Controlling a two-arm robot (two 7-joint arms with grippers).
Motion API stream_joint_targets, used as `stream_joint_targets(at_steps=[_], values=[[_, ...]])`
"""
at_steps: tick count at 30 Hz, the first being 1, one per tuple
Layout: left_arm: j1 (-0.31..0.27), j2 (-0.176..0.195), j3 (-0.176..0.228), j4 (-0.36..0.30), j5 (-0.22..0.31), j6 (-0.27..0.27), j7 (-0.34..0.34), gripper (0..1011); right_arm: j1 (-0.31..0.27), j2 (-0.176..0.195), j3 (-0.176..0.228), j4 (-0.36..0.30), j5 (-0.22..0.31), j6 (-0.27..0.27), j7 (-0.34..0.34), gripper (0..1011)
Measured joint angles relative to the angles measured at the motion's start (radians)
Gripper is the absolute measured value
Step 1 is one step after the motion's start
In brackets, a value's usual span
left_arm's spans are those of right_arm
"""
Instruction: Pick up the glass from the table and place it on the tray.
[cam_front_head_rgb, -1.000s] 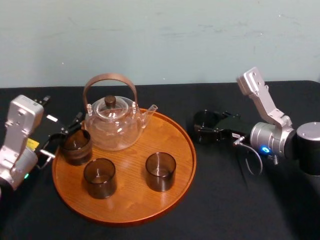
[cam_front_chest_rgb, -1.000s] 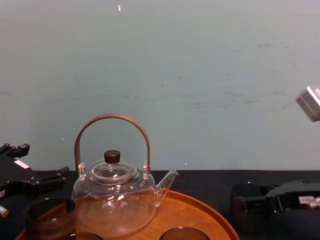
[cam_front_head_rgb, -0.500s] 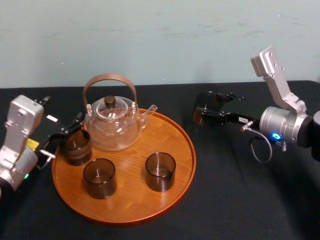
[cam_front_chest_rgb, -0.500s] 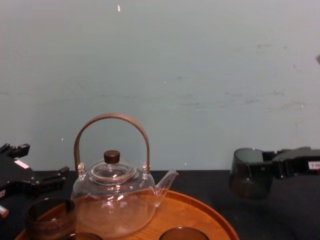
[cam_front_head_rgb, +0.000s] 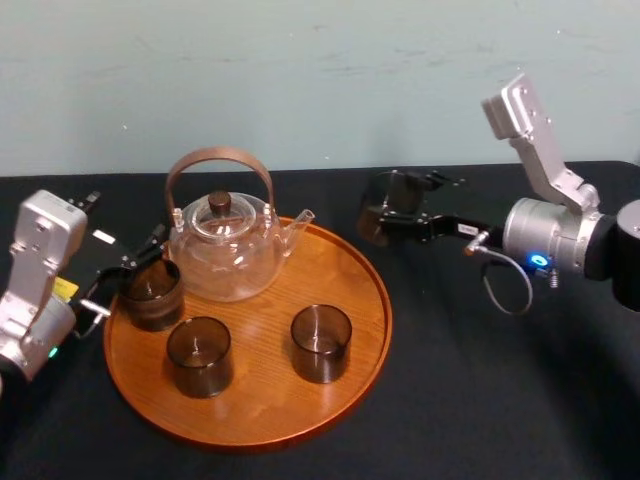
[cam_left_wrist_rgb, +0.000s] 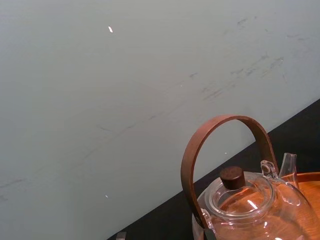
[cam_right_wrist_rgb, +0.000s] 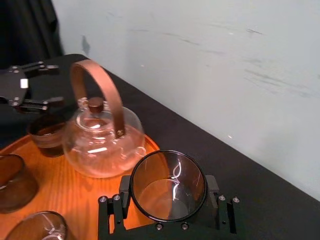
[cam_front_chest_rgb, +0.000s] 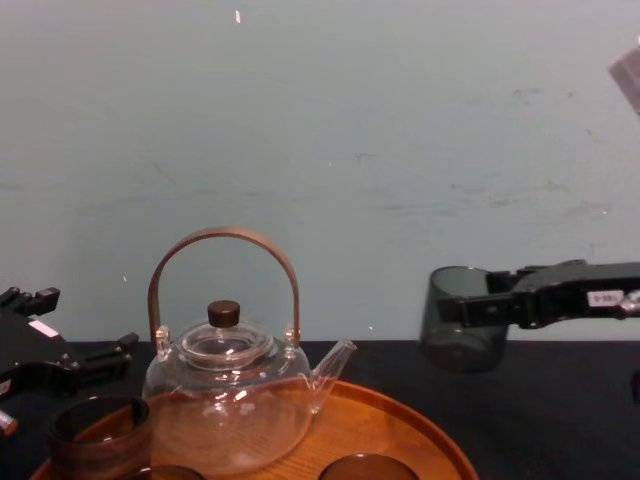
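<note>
Just beyond the tray's (cam_front_head_rgb: 262, 405) right rear rim, the right gripper (cam_front_head_rgb: 392, 207) reaches in from the right, its fingers closed on the glass (cam_front_head_rgb: 380, 208). In the chest view the glass (cam_front_chest_rgb: 460, 322) hangs clear of the black table (cam_front_head_rgb: 450, 400), its rim above the teapot's lid knob and its base above the tray rim (cam_front_chest_rgb: 420, 420).

In the right wrist view I look down through the glass's open mouth (cam_right_wrist_rgb: 167, 184) to its base. One finger (cam_right_wrist_rgb: 111, 212) presses on each side of the wall. The tray's orange wood (cam_right_wrist_rgb: 75, 195) lies just past it.

Open room: the tray's right edge, from the teapot spout round to the front rim, is bare wood. The cloth to the right of the tray is bare as well.

On the tray, the glass teapot (cam_front_head_rgb: 225, 250) with its brown hoop handle stands at the rear. Three dark cups stand before it: one at the left rim (cam_front_head_rgb: 152, 293), one front left (cam_front_head_rgb: 199, 356), one front right. I cannot tell whether the teapot or any cup holds liquid.

At the tray's left rim the left gripper (cam_front_head_rgb: 130, 272) sits beside the leftmost cup, fingers spread apart. I cannot tell whether they touch the cup.
</note>
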Motion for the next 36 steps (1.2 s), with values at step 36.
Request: stream_joint_targets(at_steps=[36], values=[[0.000, 0.000, 0.000, 0.000, 0.000, 0.000, 0.000, 1002, 0.102, -0.080, -0.178, 0.160, -0.028, -0.069, 0.105, 900]])
